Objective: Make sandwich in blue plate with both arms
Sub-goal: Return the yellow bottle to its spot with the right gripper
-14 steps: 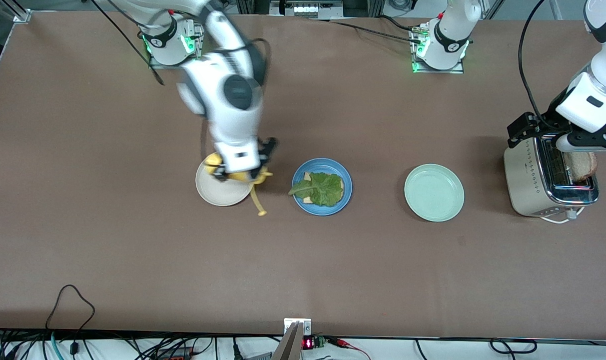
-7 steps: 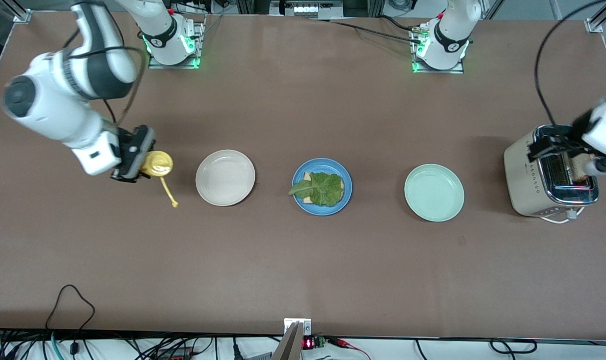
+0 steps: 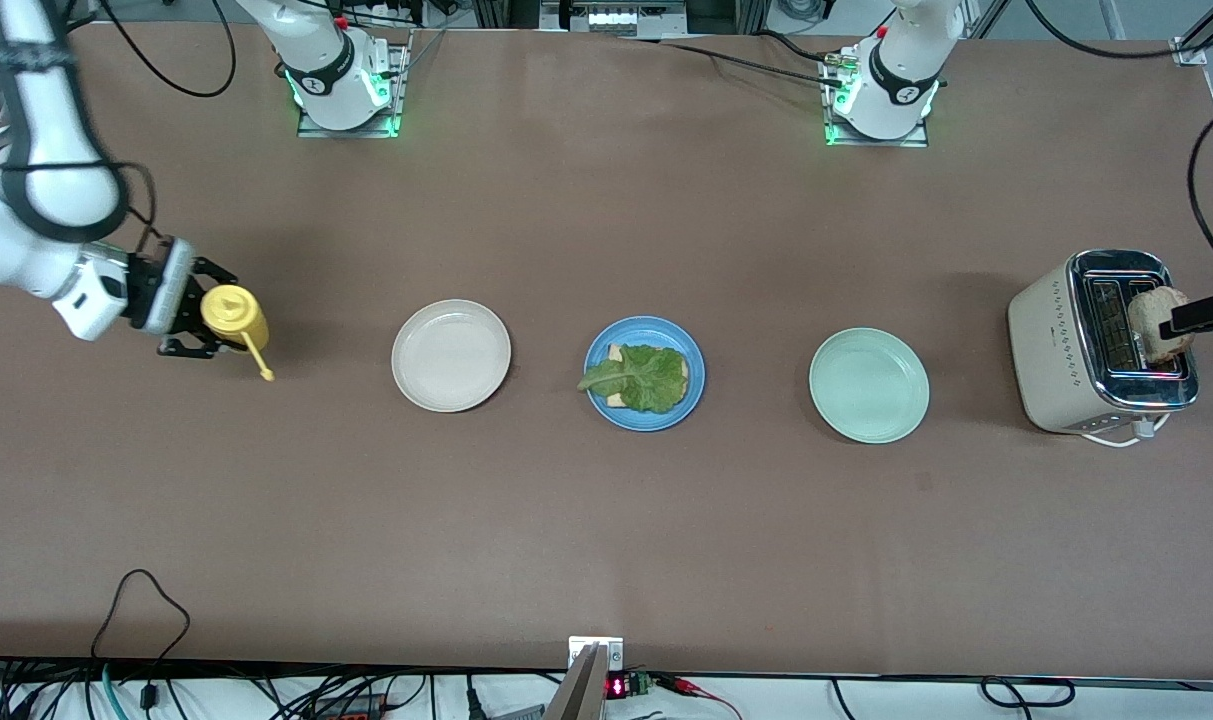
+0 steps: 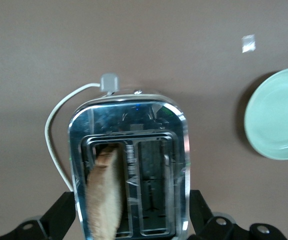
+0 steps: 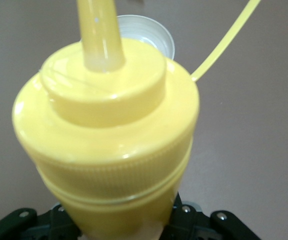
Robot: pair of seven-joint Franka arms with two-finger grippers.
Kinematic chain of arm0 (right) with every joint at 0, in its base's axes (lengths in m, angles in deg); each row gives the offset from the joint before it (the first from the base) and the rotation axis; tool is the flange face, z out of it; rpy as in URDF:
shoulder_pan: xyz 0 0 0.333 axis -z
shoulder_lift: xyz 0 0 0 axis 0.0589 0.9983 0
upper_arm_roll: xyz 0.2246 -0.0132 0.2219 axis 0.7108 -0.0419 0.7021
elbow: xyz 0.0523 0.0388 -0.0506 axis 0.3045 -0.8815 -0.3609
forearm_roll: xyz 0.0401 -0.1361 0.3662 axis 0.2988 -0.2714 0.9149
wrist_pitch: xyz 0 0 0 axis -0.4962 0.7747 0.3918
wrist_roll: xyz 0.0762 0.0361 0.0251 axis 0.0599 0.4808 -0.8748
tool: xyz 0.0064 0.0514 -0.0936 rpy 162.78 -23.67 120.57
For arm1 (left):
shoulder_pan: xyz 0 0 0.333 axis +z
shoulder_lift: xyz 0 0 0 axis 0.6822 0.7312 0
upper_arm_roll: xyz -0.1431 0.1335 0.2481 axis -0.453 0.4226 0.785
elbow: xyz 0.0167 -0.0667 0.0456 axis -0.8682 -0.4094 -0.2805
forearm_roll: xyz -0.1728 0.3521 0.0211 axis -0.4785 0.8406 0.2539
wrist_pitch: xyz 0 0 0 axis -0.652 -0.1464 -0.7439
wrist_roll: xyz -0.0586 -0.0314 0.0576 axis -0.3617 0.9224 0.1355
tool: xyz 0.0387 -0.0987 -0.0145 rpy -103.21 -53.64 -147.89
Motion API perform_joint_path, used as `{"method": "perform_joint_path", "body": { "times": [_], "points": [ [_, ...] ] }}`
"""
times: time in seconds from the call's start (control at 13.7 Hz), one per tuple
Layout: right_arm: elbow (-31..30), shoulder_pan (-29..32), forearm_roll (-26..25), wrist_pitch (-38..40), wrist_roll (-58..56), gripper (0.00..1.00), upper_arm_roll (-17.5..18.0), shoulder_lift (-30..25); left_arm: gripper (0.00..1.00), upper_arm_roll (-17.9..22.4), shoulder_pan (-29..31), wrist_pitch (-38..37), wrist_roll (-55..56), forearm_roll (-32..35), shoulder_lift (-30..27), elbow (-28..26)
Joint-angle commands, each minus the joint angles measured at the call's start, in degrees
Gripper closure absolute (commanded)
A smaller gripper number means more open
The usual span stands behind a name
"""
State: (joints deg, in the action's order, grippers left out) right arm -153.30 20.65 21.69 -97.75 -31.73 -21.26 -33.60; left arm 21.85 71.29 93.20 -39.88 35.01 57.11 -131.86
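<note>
Tool-wise, the right tool (image 3: 198, 318) grips a yellow squeeze bottle (image 3: 232, 315) well apart from the blue plate (image 3: 644, 373), toward the right arm's end. The left tool (image 4: 134, 227) hangs open over the toaster (image 3: 1101, 345), farther still toward the left arm's end; a skewed pinch could jam the bread slice (image 3: 1156, 322).

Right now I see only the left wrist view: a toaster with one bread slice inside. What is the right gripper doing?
Observer: The right gripper holds a yellow squeeze bottle over the right arm's end of the table.
Operator: What lies on the blue plate?
Observer: The blue plate carries one bread slice under a lettuce leaf; no top slice.
Operator: Where is my gripper?
Observer: The left gripper, open, hangs over the toaster, beside its raised slice.
</note>
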Motion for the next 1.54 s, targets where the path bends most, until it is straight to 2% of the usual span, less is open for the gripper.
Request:
{"method": "perform_joint_path", "body": {
  "times": [0.0, 0.15, 0.29, 0.37, 0.51, 0.66, 0.73, 0.88, 0.95, 1.02, 1.1, 1.17, 1.32, 1.46],
  "points": [
    [0.8, 7.0, 6.3, 5.4, -11.5, 1.00, 1.7, 5.0, 0.00, -0.7, 2.5, -0.6, -5.1, -0.5, 3.9, 2.5],
    [1.0, 10.2, 10.2, 7.2, -17.3, 1.00, 2.0, 8.8, 0.03, -0.7, 3.0, -0.8, -5.9, -1.8, 5.0, 2.2],
    [1.2, 14.0, 10.9, 7.2, -20.3, 1.00, 4.8, 11.2, 0.10, -0.6, 3.1, -1.2, -5.9, -1.9, 6.3, 1.7],
    [1.6, 16.2, 10.9, 7.0, -20.4, 1.00, 6.5, 12.7, 0.19, -0.6, 3.4, -1.3, -5.9, -2.0, 6.7, 1.5],
    [2.1, 18.7, 10.8, 6.4, -22.1, 1.00, 8.0, 15.3, 0.51, -0.6, 3.9, -1.9, -5.2, -2.0, 6.7, 1.4],
    [2.5, 19.5, 10.8, 6.3, -22.4, 1.00, 8.0, 16.2, 0.69, -0.6, 5.0, -4.6, -4.8, -1.9, 6.7, 1.6],
    [2.8, 19.9, 10.8, 6.3, -22.4, 0.96, 8.0, 16.6, 0.73, -0.6, 5.4, -5.6, -4.8, -1.9, 6.7, 1.5],
    [3.3, 20.1, 10.8, 6.2, -22.3, 0.60, 8.0, 17.4, 0.88, -0.6, 5.4, -7.3, -4.8, -1.9, 6.5, 1.7],
    [3.6, 20.4, 10.8, 6.2, -22.1, 0.37, 8.0, 17.7, 0.96, -0.6, 5.3, -7.3, -4.8, -1.9, 6.5, 2.0],
    [3.7, 20.5, 10.8, 6.2, -21.9, 0.31, 8.0, 17.9, 0.99, -0.6, 5.2, -7.0, -4.9, -1.6, 6.5, 2.3],
    [3.7, 21.1, 10.8, 6.2, -21.5, 0.05, 8.0, 18.0, 0.99, -0.8, 5.0, -6.9, -4.9, -1.5, 6.4, 2.6],
    [4.0, 21.6, 10.8, 6.2, -21.5, 0.00, 8.0, 18.0, 0.99, -1.2, 4.7, -6.9, -4.8, -1.8, 6.4, 2.6],
    [5.8, 22.7, 10.8, 6.5, -21.3, 0.00, 8.0, 18.1, 0.99, -1.7, 4.7, -7.9, -4.8, -1.9, 5.0, 6.3],
    [7.6, 24.7, 10.4, 7.2, -21.4, 0.00, 8.0, 18.1, 0.99, -3.0, 4.7, -15.0, -4.9, -1.9, 3.0, 12.0]
  ]
}}
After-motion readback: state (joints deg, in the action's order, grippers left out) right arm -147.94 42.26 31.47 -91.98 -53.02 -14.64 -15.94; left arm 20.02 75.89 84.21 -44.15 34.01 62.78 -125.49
